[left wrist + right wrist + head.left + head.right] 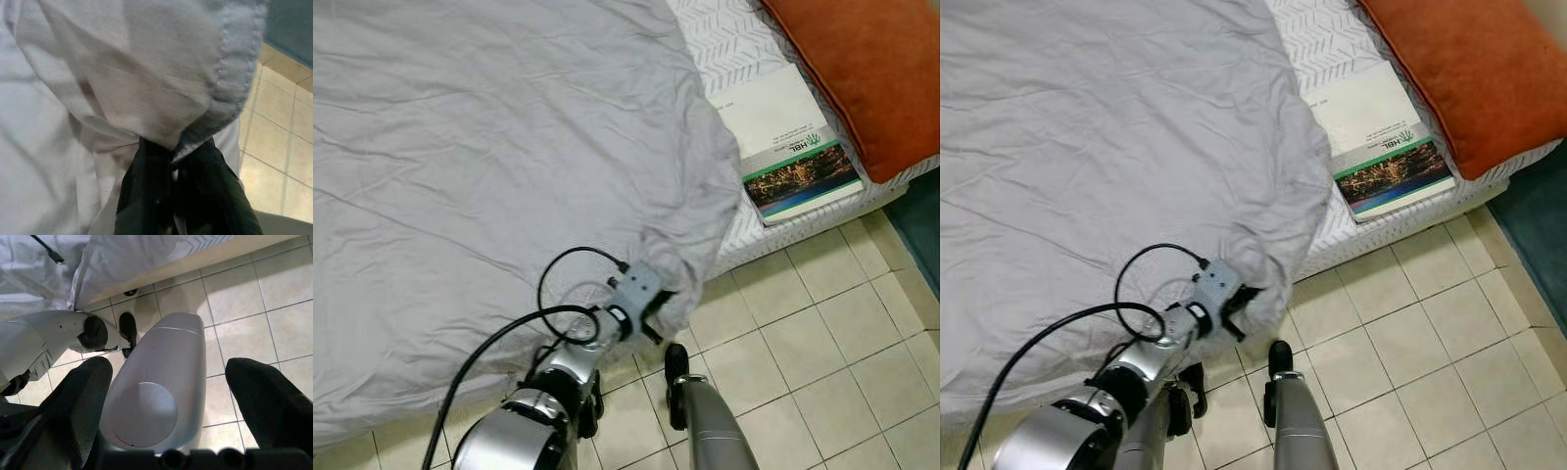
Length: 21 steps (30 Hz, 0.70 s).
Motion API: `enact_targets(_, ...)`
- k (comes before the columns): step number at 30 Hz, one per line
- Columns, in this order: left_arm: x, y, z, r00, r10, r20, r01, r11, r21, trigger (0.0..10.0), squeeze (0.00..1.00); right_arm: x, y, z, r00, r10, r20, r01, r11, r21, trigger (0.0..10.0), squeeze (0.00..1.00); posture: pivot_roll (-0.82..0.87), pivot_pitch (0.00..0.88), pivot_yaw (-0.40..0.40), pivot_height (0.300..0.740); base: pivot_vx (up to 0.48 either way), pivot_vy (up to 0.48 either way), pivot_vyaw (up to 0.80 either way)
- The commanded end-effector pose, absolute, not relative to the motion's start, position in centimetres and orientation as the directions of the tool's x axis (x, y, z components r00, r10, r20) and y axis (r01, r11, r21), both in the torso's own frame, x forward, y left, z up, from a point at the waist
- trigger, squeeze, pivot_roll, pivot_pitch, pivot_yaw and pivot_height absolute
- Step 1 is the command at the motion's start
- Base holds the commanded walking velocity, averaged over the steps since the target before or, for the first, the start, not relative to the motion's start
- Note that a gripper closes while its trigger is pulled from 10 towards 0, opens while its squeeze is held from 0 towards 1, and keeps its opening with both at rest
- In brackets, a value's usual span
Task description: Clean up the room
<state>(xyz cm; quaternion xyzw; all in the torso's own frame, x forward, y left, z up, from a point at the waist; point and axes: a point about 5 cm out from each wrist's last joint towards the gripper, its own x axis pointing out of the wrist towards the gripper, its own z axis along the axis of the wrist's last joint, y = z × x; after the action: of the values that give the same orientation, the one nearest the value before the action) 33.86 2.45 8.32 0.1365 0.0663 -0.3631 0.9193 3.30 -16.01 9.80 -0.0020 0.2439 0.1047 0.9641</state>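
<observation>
A large grey blanket (489,147) covers most of the bed, and its corner droops over the bed's edge toward the floor. My left gripper (653,315) is at that hanging corner, shut on the blanket. The left wrist view shows its black fingers (146,181) pinching the stitched hem (234,73). A book (793,147) with a white and green cover lies on the patterned white sheet (724,39), beside an orange pillow (871,69). My right gripper (168,396) hangs low over the tiles, open and holding nothing.
Beige floor tiles (803,372) run along the bed's side. A dark teal wall rises at the right edge. A black cable (558,284) loops off my left wrist. Part of my silver body (710,426) stands on the tiles below the blanket corner.
</observation>
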Motion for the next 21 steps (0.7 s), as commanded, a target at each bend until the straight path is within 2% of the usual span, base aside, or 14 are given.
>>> enact_targets(1, 33.0, 2.2, 6.8, 0.709, -0.646, -0.283, 0.701, 0.686, 0.193, 10.0, 0.0, 2.1, -16.0, 9.0, 0.823, 0.199, -0.533, -0.192, 0.979, 0.069, 10.0, 0.0, -0.38, 0.629, 0.017, 0.74, 0.0, 0.0, 0.0)
enact_targets(6, 32.9, 2.3, 6.9, 0.704, -0.654, -0.277, 0.708, 0.674, 0.209, 10.0, 0.0, 1.9, -16.1, 8.8, 0.821, 0.194, -0.536, -0.186, 0.98, 0.071, 10.0, 0.0, -0.38, 0.63, 0.023, 0.74, 0.0, 0.0, 0.0)
enact_targets(15, 32.2, 1.5, 6.2, 0.674, -0.673, -0.305, 0.738, 0.637, 0.223, 10.0, 0.0, 2.0, -16.0, 8.6, 0.819, 0.198, -0.538, -0.188, 0.979, 0.075, 10.0, 0.0, -0.37, 0.631, 0.025, 0.74, 0.0, -0.461, 0.0)
enact_targets(17, 32.0, 1.2, 6.1, 0.664, -0.678, -0.314, 0.747, 0.62, 0.239, 10.0, 0.0, 2.0, -16.0, 8.6, 0.819, 0.199, -0.538, -0.189, 0.979, 0.075, 10.0, 0.0, -0.37, 0.631, 0.025, 0.74, 0.0, -0.465, 0.0)
enact_targets(20, 31.4, 0.0, 6.0, 0.63, -0.707, -0.321, 0.776, 0.579, 0.25, 10.0, 0.0, 1.9, -16.0, 8.5, 0.818, 0.202, -0.539, -0.192, 0.978, 0.075, 10.0, 0.0, -0.37, 0.63, 0.025, 0.74, 0.0, 0.0, 0.0)
enact_targets(21, 30.8, -1.1, 6.0, 0.598, -0.731, -0.329, 0.801, 0.529, 0.281, 10.0, 0.0, 1.9, -15.9, 8.5, 0.817, 0.206, -0.539, -0.196, 0.978, 0.076, 10.0, 0.0, -0.36, 0.63, 0.025, 0.74, 0.0, 0.0, 0.0)
